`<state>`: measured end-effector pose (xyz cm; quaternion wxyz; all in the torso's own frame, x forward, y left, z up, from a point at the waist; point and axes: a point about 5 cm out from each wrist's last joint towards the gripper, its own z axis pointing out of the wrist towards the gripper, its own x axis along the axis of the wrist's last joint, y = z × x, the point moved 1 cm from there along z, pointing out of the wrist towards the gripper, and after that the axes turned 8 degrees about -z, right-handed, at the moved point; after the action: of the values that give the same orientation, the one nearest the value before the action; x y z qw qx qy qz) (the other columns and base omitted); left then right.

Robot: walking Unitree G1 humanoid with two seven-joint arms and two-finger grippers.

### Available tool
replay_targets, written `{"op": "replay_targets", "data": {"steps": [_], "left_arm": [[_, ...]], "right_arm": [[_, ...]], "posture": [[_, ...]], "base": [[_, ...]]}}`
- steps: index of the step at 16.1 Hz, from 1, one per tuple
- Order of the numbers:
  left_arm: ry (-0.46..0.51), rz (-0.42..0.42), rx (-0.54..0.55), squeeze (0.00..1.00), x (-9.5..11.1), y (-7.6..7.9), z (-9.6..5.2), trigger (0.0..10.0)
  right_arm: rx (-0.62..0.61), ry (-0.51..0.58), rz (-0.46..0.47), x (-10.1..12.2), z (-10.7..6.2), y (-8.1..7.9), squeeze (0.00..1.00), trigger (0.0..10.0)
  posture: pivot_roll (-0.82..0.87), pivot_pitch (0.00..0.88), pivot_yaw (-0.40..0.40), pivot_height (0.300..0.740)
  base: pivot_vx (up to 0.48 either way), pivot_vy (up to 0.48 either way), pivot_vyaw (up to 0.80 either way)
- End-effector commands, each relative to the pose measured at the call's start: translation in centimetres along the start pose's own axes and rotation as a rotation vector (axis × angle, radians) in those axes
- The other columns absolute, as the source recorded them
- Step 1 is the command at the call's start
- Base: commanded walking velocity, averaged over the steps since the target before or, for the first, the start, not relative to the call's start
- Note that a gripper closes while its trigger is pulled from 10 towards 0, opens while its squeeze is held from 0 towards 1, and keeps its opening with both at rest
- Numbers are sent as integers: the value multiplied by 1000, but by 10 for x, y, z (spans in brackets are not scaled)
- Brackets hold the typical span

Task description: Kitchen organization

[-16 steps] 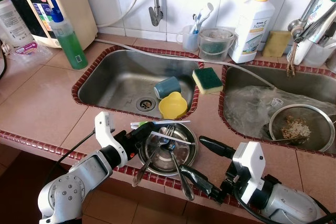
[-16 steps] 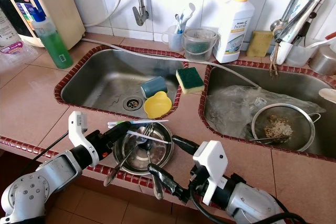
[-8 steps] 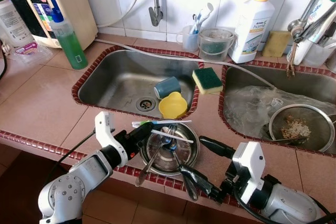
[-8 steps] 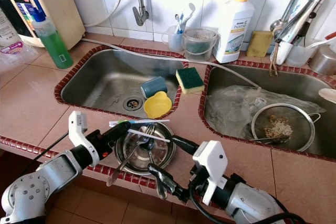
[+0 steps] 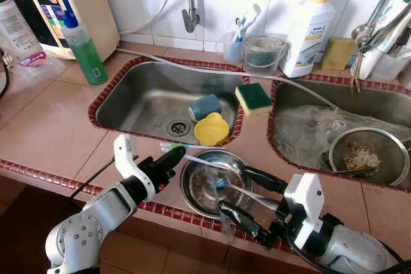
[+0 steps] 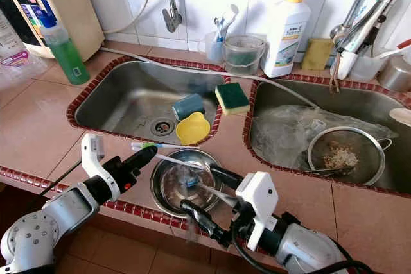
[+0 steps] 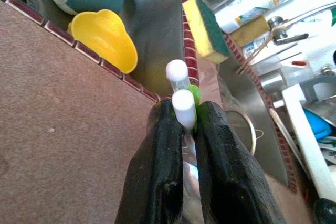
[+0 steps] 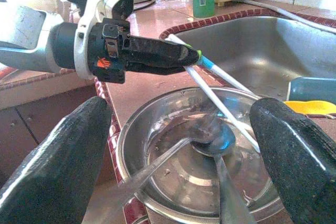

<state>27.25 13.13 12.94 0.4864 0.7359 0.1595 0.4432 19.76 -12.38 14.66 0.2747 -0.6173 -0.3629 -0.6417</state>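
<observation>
A steel bowl sits on the tiled counter near its front edge. A spoon and other cutlery lie in it, blurred. My left gripper is at the bowl's left rim, shut on two thin white sticks with green and blue bands. The sticks reach across the bowl, and their white ends poke past the fingertips. My right gripper is open over the bowl's right side, with one finger toward the counter's edge and the other finger toward the sinks.
The left sink holds a teal cup and a yellow cup. A sponge lies on the divider. The right sink holds a strainer with scraps. Bottles line the back wall. The red-trimmed counter edge is close.
The cutlery handles that stuck out over the bowl's left front rim have swung toward the right front and are blurred. My left gripper has stayed nearly in place with the sticks.
</observation>
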Motion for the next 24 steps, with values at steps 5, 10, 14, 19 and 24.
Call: {"op": "replay_targets", "data": {"steps": [5, 10, 14, 19, 24], "left_arm": [[1, 0, 33, 0, 1, -3, -2, 0], [17, -35, 23, 0, 3, -2, -1, 10000], [71, -143, -29, 0, 12, 2, -2, 10000], [130, -242, -87, 0, 24, 7, -4, 10000], [287, -150, -83, 0, 69, 14, -2, 10000]], "right_arm": [[12, 16, -8, 3, 2, -3, 0, 10000], [16, 16, -12, 4, 3, -2, 0, 10000], [19, 16, -14, 4, 3, -1, 0, 10000], [22, 16, -14, 4, 4, -1, 0, 10000], [13, 29, -19, 4, 10, 4, 0, 10000]], "posture": [[-151, 105, 73, 740], [-147, 105, 68, 740], [-147, 105, 66, 740], [-145, 106, 64, 740], [-141, 83, 50, 740]], "base": [[0, 0, 0], [0, 0, 0], [0, 0, 0], [0, 0, 0], [0, 0, 0]]}}
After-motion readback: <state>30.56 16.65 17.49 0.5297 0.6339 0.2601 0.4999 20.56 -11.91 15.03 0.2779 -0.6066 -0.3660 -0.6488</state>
